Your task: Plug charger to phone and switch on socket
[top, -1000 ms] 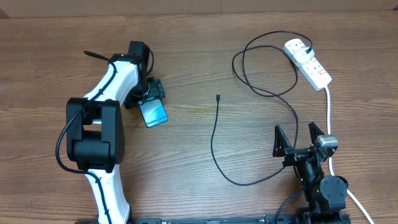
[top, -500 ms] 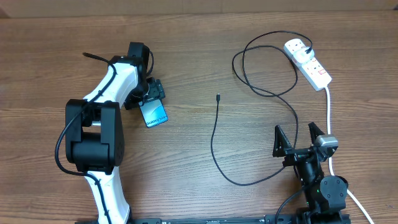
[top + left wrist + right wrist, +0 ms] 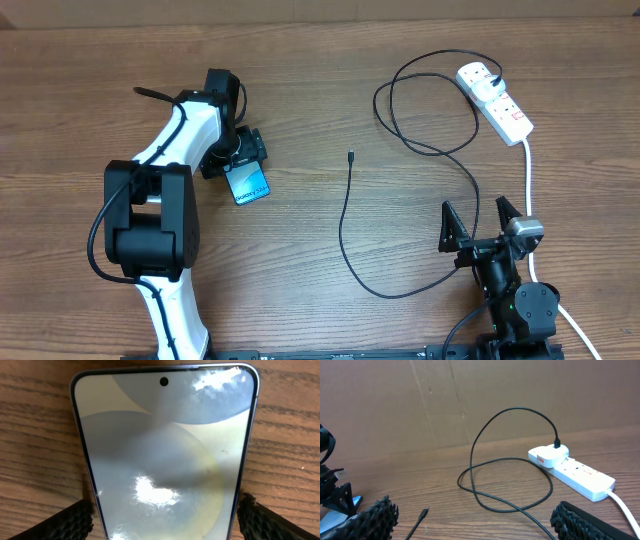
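Note:
The phone (image 3: 248, 183) lies flat on the wooden table, blue screen up. In the left wrist view it (image 3: 165, 450) fills the frame. My left gripper (image 3: 243, 162) has a finger against each long edge of the phone (image 3: 165, 515). The charger cable (image 3: 345, 225) runs in loops from its connector tip (image 3: 351, 156) at mid table to a white plug (image 3: 480, 73) seated in the socket (image 3: 503, 108) at the far right. My right gripper (image 3: 485, 222) is open and empty near the front right. Its view shows the tip (image 3: 423, 512), the cable (image 3: 510, 410) and the socket (image 3: 577, 472).
The socket's thick white cord (image 3: 528, 175) runs down the right side past my right arm and shows in the right wrist view (image 3: 625, 505). A cardboard wall (image 3: 470, 395) stands behind the table. Cable loops lie between the right arm and the socket.
The left gripper has shifted very slightly at the phone's end. The phone, the cable and the right arm have not moved.

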Available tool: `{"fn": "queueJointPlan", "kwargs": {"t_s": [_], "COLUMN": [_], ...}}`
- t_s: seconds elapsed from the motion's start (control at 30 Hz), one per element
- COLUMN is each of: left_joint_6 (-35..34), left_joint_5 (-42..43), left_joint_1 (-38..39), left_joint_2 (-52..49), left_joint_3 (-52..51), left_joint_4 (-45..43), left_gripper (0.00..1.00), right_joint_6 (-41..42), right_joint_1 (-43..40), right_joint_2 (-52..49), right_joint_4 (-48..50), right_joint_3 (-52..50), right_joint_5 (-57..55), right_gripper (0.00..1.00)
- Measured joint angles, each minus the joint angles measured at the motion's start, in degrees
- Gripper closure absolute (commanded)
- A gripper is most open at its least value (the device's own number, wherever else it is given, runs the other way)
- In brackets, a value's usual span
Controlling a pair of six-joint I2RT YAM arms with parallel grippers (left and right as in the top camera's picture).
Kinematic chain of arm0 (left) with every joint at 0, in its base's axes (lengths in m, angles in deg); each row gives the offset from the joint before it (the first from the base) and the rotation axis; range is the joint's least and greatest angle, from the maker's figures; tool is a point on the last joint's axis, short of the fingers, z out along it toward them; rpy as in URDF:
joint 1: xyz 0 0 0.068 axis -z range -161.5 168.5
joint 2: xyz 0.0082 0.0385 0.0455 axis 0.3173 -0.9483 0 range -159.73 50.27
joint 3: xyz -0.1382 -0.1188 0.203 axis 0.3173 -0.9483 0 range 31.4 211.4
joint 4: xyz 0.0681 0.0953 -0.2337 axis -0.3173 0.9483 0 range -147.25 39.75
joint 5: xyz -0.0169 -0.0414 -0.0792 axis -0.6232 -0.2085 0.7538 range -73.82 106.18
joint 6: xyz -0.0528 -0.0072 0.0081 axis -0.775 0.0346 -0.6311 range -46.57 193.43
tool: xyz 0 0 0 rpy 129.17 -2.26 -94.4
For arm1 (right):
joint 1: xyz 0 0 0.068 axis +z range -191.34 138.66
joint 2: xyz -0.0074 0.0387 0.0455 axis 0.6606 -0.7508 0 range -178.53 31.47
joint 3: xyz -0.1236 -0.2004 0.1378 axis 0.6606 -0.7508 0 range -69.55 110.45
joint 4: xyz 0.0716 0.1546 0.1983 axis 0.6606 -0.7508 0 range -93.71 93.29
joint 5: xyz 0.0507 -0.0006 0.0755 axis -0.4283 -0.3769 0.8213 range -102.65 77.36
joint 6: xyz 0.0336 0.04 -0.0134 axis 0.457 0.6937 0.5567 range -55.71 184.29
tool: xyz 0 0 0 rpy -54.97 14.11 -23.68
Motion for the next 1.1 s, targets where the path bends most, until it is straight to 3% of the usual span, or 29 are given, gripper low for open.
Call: {"fn": "queueJointPlan", "kwargs": {"t_s": [0.57, 1.1], "left_joint_6": [-2.1, -7.8], "left_joint_5": [-2.1, -2.0], "left_joint_1": [2.3, 2.6], "left_joint_2": [0.0, 0.0], "left_joint_3": [-0.4, -0.4], "left_joint_4": [0.2, 1.1], "left_gripper": [0.19, 0.1], "right_joint_6": [0.0, 0.0], "right_joint_1": [0.0, 0.0], "right_joint_2": [0.0, 0.0], "right_joint_4": [0.0, 0.0], "right_joint_3": [0.0, 0.0], "right_joint_5": [0.0, 0.0], "right_gripper": [0.0, 0.0]}}
